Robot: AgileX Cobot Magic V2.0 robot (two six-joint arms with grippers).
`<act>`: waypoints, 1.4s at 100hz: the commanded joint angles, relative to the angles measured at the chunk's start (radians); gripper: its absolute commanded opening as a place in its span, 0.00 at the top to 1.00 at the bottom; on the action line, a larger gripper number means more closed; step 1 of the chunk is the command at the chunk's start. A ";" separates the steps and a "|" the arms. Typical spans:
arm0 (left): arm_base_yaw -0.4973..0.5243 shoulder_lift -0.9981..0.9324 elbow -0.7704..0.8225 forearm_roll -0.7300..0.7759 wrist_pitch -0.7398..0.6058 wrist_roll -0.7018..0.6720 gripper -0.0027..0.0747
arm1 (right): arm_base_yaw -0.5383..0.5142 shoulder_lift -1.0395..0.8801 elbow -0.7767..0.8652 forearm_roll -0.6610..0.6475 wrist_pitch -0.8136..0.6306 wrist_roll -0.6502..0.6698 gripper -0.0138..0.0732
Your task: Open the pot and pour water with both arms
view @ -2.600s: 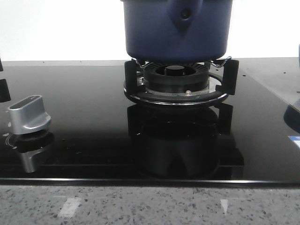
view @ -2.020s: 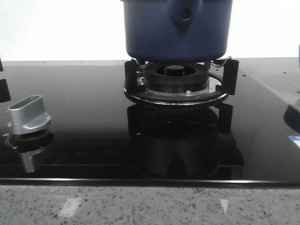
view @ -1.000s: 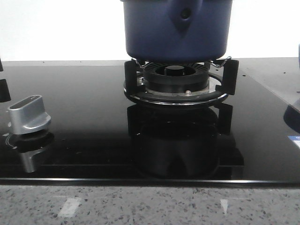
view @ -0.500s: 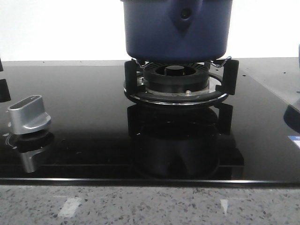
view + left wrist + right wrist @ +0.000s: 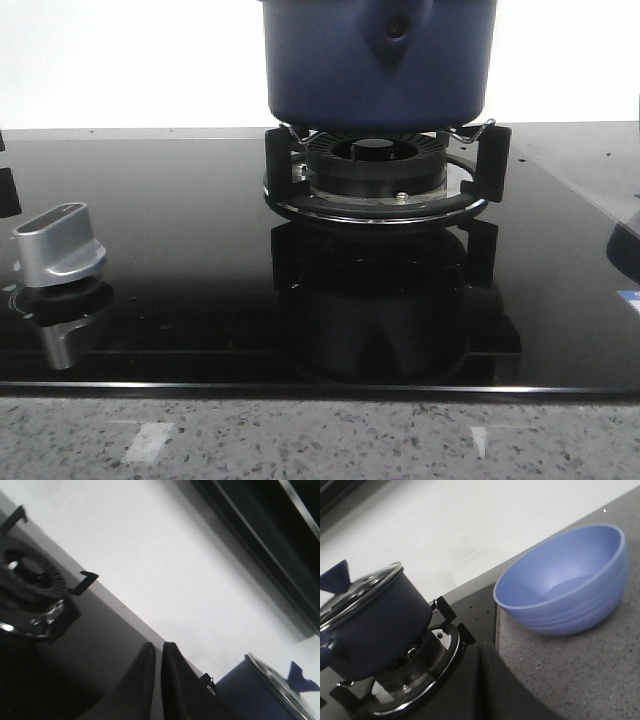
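Left tool (image 5: pixel 157 680), seen at the lower centre of my left wrist view: I read its two dark fingers (image 5: pixel 140 685) as pressed nearly together with only a thin slit between them and nothing held. Right tool (image 5: pixel 487 680), at the lower centre of my right wrist view: I see one dark mass with no gap between the fingers and nothing gripped, though I cannot make out the tips. Neither tool appears in my front view. The pot (image 5: pixel 378 60), dark navy with straight walls, sits at the upper centre of the front view on the black prongs of the burner (image 5: pixel 375 170), its teardrop handle mount facing the camera. In the right wrist view I find the pot (image 5: pixel 372 625) at the lower left, with the lid (image 5: pixel 360 592), glass with a metal rim and a dark blue knob, seated on its rim. In the left wrist view its lidded top shows at the lower right, and a second burner (image 5: pixel 30 590), bare, lies at the left edge. A light-blue bowl (image 5: pixel 570 580) stands on the speckled counter (image 5: pixel 580 680) at the right of the right wrist view, well apart from the pot. A silver knob (image 5: pixel 58 245) rises from the glossy black cooktop (image 5: pixel 180 290) at the left of the front view.
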 commanded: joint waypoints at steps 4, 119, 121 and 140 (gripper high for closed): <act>0.000 0.088 -0.166 0.108 0.072 0.049 0.99 | -0.004 0.099 -0.162 -0.122 0.088 -0.025 0.89; -0.173 0.935 -0.732 -0.724 0.647 1.309 0.50 | 0.108 0.469 -0.599 -0.281 0.484 -0.096 0.39; -0.184 0.951 -0.743 -0.724 0.644 1.318 0.50 | 0.108 0.469 -0.599 -0.281 0.484 -0.096 0.39; -0.280 1.115 -0.848 -0.741 0.612 1.398 0.49 | 0.108 0.469 -0.599 -0.281 0.484 -0.096 0.39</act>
